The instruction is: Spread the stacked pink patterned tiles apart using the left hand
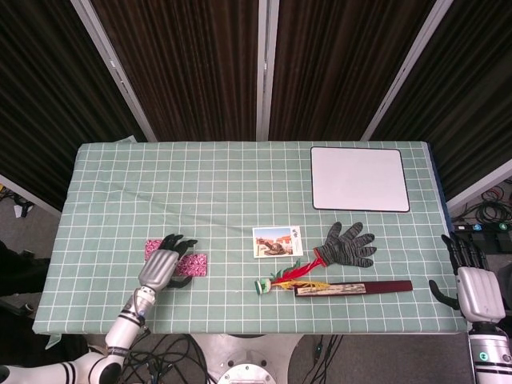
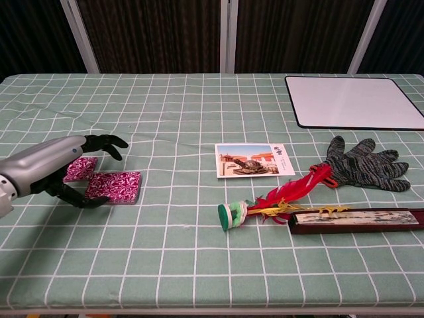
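Two pink patterned tiles lie side by side at the table's left front. The left tile [image 1: 153,246] [image 2: 80,168] is partly hidden by my left hand. The right tile [image 1: 194,264] [image 2: 118,185] looks thicker and shows its front edge. My left hand [image 1: 164,264] [image 2: 63,165] hovers over both tiles, fingers spread and curved downward, thumb low in front of the right tile, holding nothing. My right hand [image 1: 470,284] hangs open past the table's right edge, seen only in the head view.
A postcard [image 1: 277,241] lies mid-table. To its right are a grey knit glove [image 1: 347,245], a red feather shuttlecock [image 1: 290,277] and a long dark case [image 1: 354,288]. A white board [image 1: 358,178] rests at the back right.
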